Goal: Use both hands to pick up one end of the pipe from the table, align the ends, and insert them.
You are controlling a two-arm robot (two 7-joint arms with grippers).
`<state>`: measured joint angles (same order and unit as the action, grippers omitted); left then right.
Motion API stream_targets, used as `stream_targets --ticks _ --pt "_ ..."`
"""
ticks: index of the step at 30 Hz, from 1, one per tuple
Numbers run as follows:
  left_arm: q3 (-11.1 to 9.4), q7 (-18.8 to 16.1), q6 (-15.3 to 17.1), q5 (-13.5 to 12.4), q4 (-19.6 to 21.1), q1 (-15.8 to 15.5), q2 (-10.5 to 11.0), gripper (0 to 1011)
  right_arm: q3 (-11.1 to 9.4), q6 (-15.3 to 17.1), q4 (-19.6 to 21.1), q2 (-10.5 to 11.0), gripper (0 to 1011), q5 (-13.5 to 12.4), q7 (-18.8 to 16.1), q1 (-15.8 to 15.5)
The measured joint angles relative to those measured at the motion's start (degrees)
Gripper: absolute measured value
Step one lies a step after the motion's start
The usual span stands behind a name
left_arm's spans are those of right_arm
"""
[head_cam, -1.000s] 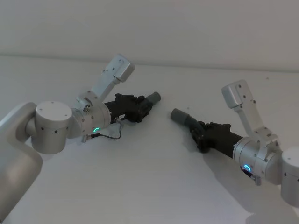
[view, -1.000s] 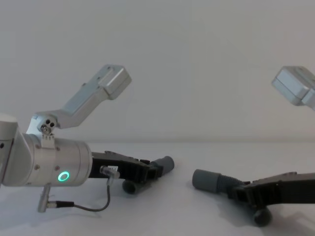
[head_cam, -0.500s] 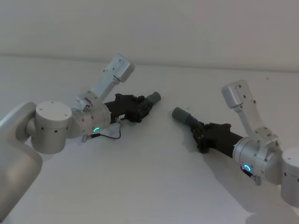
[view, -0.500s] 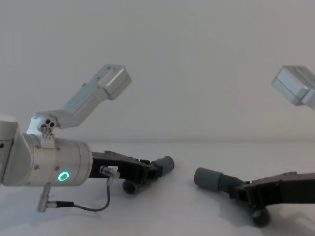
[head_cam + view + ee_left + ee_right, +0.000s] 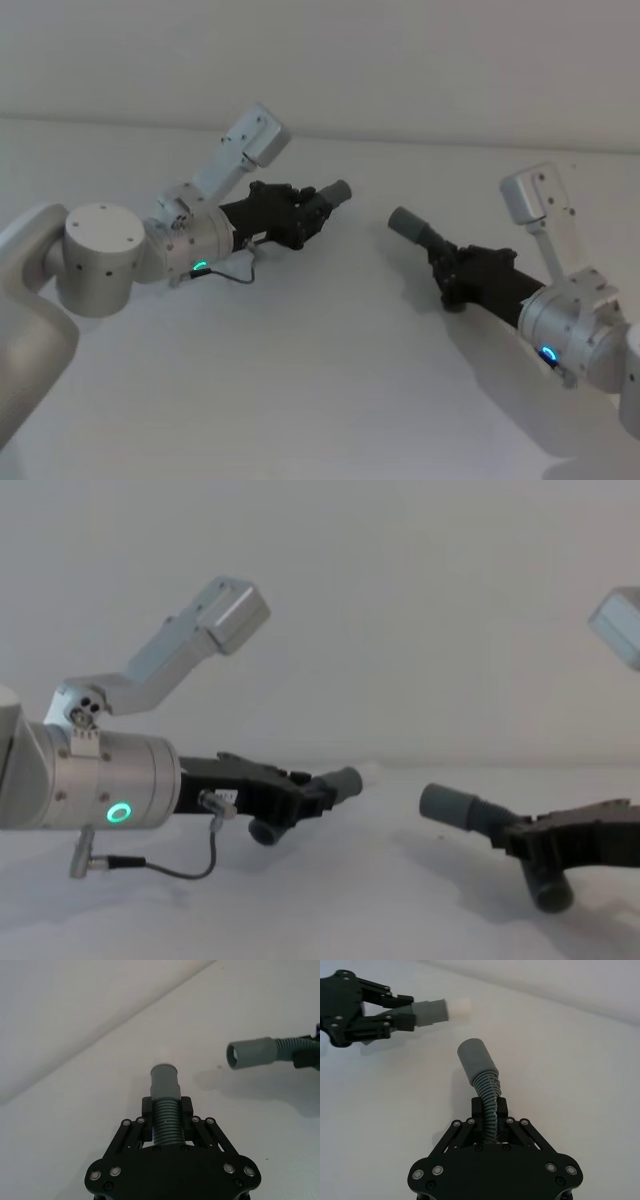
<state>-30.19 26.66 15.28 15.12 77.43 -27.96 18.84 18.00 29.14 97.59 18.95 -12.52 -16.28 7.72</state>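
We find no text, brand, number or sign that we can read. A small white sticker (image 5: 222, 798) on the black, jointed left gripper (image 5: 320, 792), left of centre in the chest view, bears marks too fine to make out.

The left pipe piece (image 5: 345, 781) is clasped by the left gripper (image 5: 312, 796), and the right pipe piece (image 5: 490, 821) by the right gripper (image 5: 520, 835). Their grey cuffs (image 5: 448, 805) are pointed toward each other above the white table (image 5: 330, 910), and a gap is left between them.
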Motion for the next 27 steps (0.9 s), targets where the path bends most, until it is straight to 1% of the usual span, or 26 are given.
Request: stream_targets --ticks 2,5,6,7,13,15,18,19,20,23,24,25,27 --pt "-0.27 0.82 -1.45 -0.59 0.72 -0.31 0.78 320 -0.60 -2.08 0.32 0.42 157 0.41 0.08 -0.47" --pt "-0.56 1.77 -3.07 -1.32 1.54 -0.67 1.66 320 -1.15 -3.82 0.57 0.81 156 0.76 0.22 -0.88" --pt "-0.56 1.77 -3.07 -1.32 1.54 -0.67 1.66 320 -1.32 -4.36 0.65 0.95 156 0.89 0.25 -1.01" --pt "-0.74 2.23 -3.95 -1.76 2.02 -0.89 2.21 320 -1.55 -4.90 0.76 1.14 156 1.02 0.27 -1.18" --pt "-1.45 4.05 -7.07 -3.63 3.86 -1.74 4.27 320 -2.91 -10.83 1.42 2.57 155 2.53 0.39 -2.62" --pt "-1.64 4.55 -8.00 -4.28 4.31 -1.95 4.77 320 -3.17 -12.13 1.55 2.92 155 2.93 0.40 -2.92" --pt "-2.13 5.61 -10.16 -5.86 5.49 -2.60 6.17 320 -3.85 -15.57 1.81 3.89 153 4.00 0.43 -3.75" --pt "-2.13 5.61 -10.16 -5.86 5.49 -2.60 6.17 320 -3.85 -15.57 1.81 3.89 153 4.00 0.43 -3.75" --pt "-2.32 5.99 -10.98 -6.48 6.02 -2.84 6.77 320 -4.09 -17.21 1.87 4.26 153 4.52 0.46 -4.07" --pt "-2.67 6.85 -12.79 -7.89 6.95 -3.37 7.92 320 -4.55 -20.31 1.99 5.08 152 5.62 0.52 -4.72" --pt "-2.72 7.04 -13.20 -8.22 7.10 -3.46 8.08 320 -4.66 -21.01 2.01 5.26 152 5.89 0.54 -4.86" --pt "-2.91 7.41 -14.06 -8.89 7.61 -3.75 8.69 320 -4.78 -21.79 2.02 5.45 152 6.15 0.58 -5.06" --pt "-3.07 7.83 -15.06 -9.69 8.02 -4.03 9.21 320 -5.19 -24.24 2.03 6.08 151 7.03 0.75 -5.50"
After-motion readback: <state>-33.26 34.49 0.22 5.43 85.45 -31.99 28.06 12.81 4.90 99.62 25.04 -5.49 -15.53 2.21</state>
